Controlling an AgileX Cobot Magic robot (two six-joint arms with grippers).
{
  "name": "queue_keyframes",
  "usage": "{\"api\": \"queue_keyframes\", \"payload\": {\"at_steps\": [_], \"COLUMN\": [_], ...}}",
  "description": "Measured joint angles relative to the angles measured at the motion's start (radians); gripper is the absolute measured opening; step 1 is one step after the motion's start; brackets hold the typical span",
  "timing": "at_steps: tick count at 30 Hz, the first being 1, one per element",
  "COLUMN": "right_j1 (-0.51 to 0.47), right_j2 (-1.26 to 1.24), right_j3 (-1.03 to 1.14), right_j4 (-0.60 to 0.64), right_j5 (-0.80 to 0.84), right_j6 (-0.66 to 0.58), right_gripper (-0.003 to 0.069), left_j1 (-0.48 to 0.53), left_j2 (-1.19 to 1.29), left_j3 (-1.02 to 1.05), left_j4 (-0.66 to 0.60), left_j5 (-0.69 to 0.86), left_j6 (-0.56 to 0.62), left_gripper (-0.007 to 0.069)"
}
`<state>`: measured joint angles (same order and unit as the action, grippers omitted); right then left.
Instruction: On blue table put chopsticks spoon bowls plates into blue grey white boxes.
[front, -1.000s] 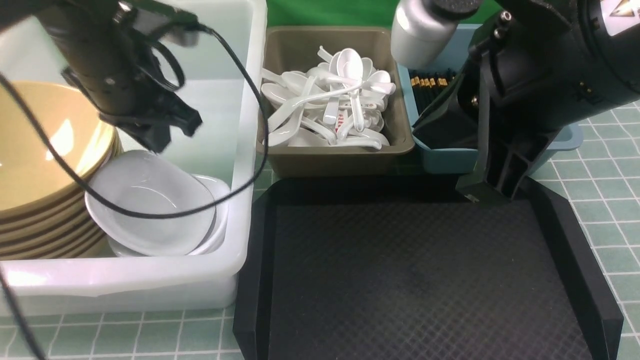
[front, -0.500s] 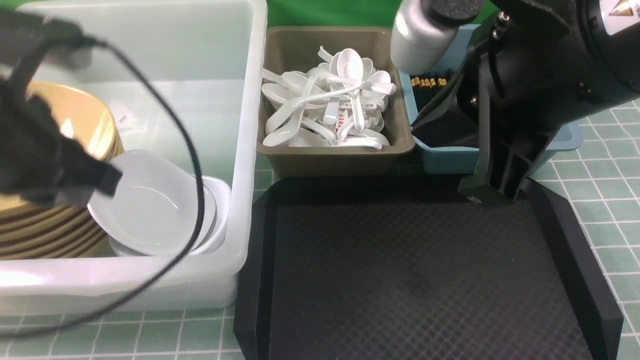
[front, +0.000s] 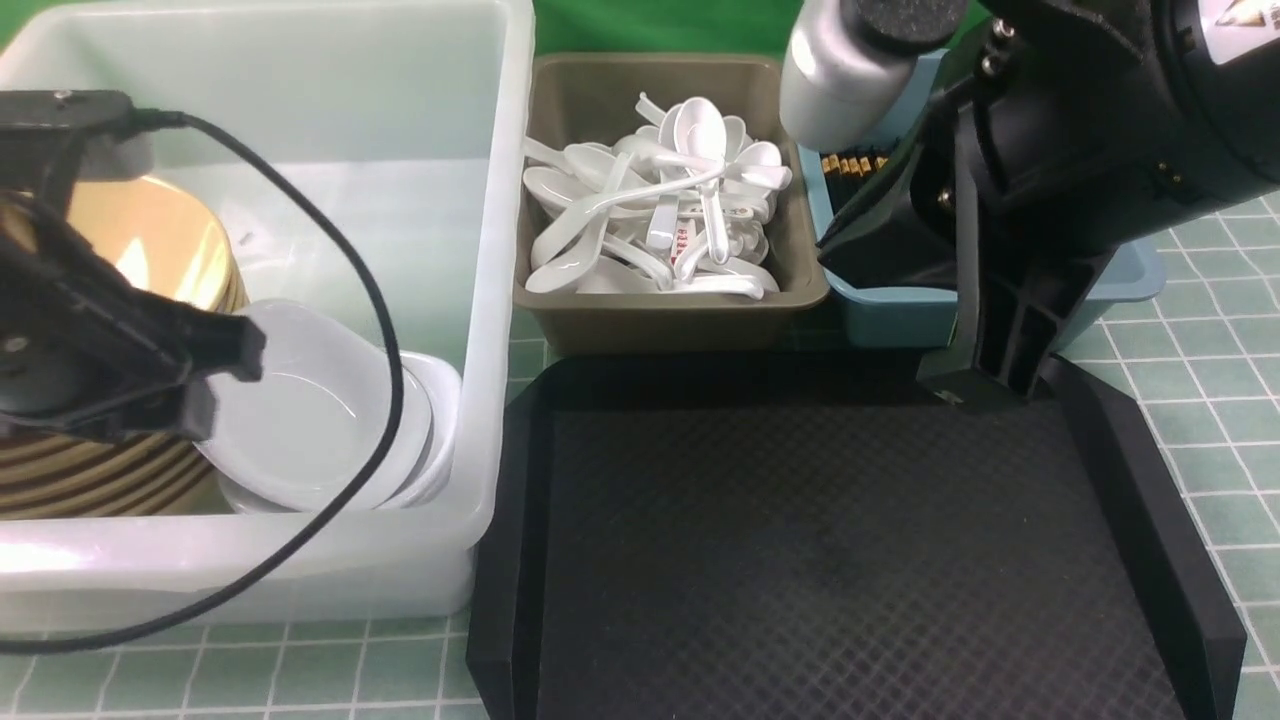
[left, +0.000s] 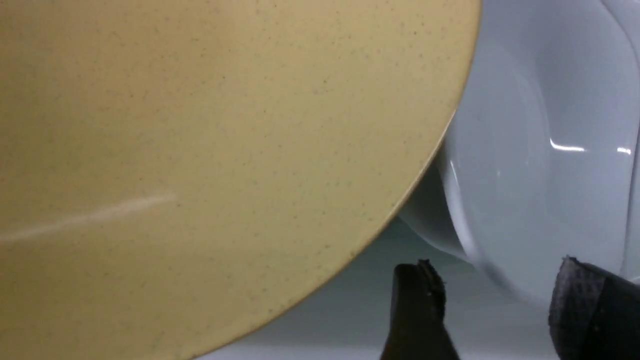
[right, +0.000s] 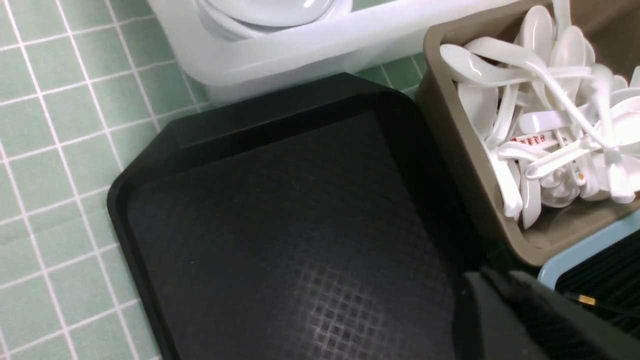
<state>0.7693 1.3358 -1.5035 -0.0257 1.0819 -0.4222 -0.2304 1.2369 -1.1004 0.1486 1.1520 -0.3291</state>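
Blue-green surface (front: 1215, 400) carries 3 boxes plus black tray (front: 830, 560). White box (front: 485, 250): yellow plates (front: 195, 250) stacked beside white bowls (front: 310, 420). Grey-brown box (front: 670, 325): spoon pile (front: 640, 200). Blue box (front: 1140, 275): chopsticks (front: 850, 170). Left jaws (left: 500, 300) parted, gripping nothing, near bowls. Right jaws (right: 492, 280) closed, nothing held.

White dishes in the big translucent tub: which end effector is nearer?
Left. The left end effector is beside the white dishes; the right end effector is across the black tray.
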Motion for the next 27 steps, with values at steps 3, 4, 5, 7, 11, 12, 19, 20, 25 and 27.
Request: {"api": "queue_keyframes", "payload": {"at_steps": [3,4,5,7,11,12,19,20,25,27], "right_j1": [0.000,0.000,0.000,0.000,0.000,0.000,0.000,0.000,0.000,0.000], "right_j2": [0.000,0.000,0.000,0.000,0.000,0.000,0.000,0.000,0.000,0.000], "right_j3": [0.000,0.000,0.000,0.000,0.000,0.000,0.000,0.000,0.000,0.000], "right_j4": [0.000,0.000,0.000,0.000,0.000,0.000,0.000,0.000,0.000,0.000], "right_j5": [0.000,0.000,0.000,0.000,0.000,0.000,0.000,0.000,0.000,0.000], "right_j6": [0.000,0.000,0.000,0.000,0.000,0.000,0.000,0.000,0.000,0.000], "right_gripper": [0.0090,0.0091,0.0091,0.0092,0.0094,0.0094,0.0097,0.0097,0.0098,0.0099], "left_j1": [0.000,0.000,0.000,0.000,0.000,0.000,0.002,0.002,0.003,0.004], "left_j2": [0.029,0.040,0.051,0.070,0.107,0.114,0.112,0.105,0.080,0.080], "left_j3": [0.000,0.000,0.000,0.000,0.000,0.000,0.000,0.000,0.000,0.000], "left_j4": [0.002,0.002,0.002,0.001,0.002,0.004,0.003,-0.002,-0.058,-0.067], "left_j5": [-0.015,-0.023,-0.035,-0.050,-0.074,-0.075,-0.114,-0.120,-0.124,-0.124], "left_j6": [-0.039,-0.049,-0.063,-0.085,-0.110,-0.113,-0.118,-0.115,-0.095,-0.090], "left_gripper": [0.0400,0.0407,0.0407,0.0392,0.0274,0.0234,0.0013,0.0008,0.0005,0.0005]}}
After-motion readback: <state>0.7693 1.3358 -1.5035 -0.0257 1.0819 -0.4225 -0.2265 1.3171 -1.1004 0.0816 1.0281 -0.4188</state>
